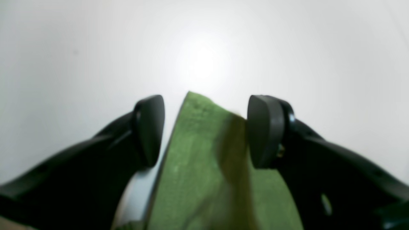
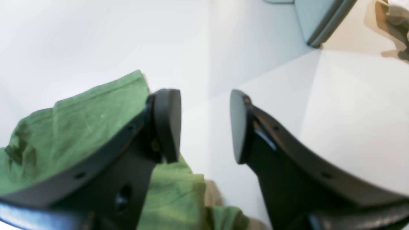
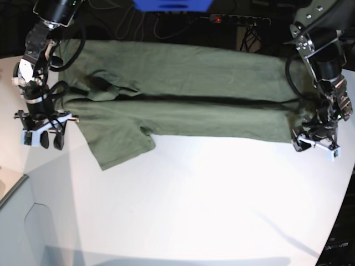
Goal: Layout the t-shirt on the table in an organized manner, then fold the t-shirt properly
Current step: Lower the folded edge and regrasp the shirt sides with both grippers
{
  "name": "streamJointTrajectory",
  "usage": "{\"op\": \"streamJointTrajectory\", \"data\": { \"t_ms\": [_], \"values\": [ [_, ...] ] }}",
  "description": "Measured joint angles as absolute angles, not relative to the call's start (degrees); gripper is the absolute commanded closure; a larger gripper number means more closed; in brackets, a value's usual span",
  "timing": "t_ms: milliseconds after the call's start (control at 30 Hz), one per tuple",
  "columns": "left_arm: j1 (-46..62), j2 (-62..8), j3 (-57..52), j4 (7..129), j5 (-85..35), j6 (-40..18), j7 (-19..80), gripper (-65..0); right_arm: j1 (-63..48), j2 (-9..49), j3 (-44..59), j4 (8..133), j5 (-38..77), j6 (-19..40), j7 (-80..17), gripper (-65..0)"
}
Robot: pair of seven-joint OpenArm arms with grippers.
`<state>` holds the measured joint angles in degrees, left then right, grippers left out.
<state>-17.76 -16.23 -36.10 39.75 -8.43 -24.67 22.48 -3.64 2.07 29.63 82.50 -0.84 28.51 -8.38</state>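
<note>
T-shirt (image 3: 183, 100): spread across table (image 3: 194, 210) at 12 o'clock, folded lengthwise once, further folds pending. Left gripper (image 1: 204, 131) open astride hem corner; right gripper (image 2: 204, 124) open, empty.

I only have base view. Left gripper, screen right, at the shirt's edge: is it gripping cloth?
Observer: No. In the left wrist view the left gripper is open; a corner of the t-shirt lies between the fingers, touching only one pad.
Operator: And the right one?
Observer: The right gripper is open too, with bare table in the gap; the shirt sits beside and under one finger, not between them.
Operator: Any cloth bunched near it?
Observer: Yes, the right wrist view shows wrinkled folds of cloth beside that finger.
</note>
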Motion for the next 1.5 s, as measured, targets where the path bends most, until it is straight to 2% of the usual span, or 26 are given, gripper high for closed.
{"op": "streamJointTrajectory", "data": {
  "t_ms": [67, 100, 267, 400, 667, 833, 1067, 1300, 1500],
  "values": [
    [-17.8, -16.2, -36.1, 39.7, -8.4, -24.7, 22.5, -37.8, -3.0, 2.1, 29.6, 82.5, -0.8, 28.5, -8.4, -25.2],
    [-17.8, -16.2, -36.1, 39.7, -8.4, -24.7, 22.5, -34.8, -2.5, 2.1, 29.6, 82.5, -0.8, 28.5, -8.3, -25.2],
    [-17.7, -16.2, -35.9, 39.7, -8.2, -24.7, 22.5, -14.6, -2.1, 2.2, 28.5, 81.9, -0.8, 28.5, -8.3, -25.2],
    [-17.7, -16.0, -35.9, 39.7, -8.1, -24.6, 22.7, -0.1, 0.5, 2.2, 25.9, 76.8, -0.9, 28.5, -8.2, -25.4],
    [-17.7, -16.2, -35.9, 39.7, -8.3, -24.7, 22.7, -0.1, 5.4, 3.1, 25.9, 68.1, -1.1, 28.5, -8.4, -34.8],
    [-17.7, -16.2, -35.9, 39.7, -8.3, -24.6, 22.9, -0.1, 9.0, 4.4, 23.8, 60.6, -8.6, 28.5, -7.9, -39.3],
    [-17.6, -16.2, -36.1, 40.6, -8.2, -24.7, 23.0, -0.1, 10.1, 4.1, 23.6, 58.5, -10.1, 28.5, -7.6, -39.4],
    [-16.6, -15.8, -36.3, 48.3, -8.9, -24.7, 23.3, -0.1, 10.3, 4.1, 23.6, 58.5, -10.1, 28.5, -7.7, -39.5],
    [-15.7, -15.8, -36.3, 48.1, -8.4, -24.7, 23.8, -0.1, 10.3, 4.1, 23.6, 58.5, -10.1, 28.5, -7.9, -39.6]
  ]
}}
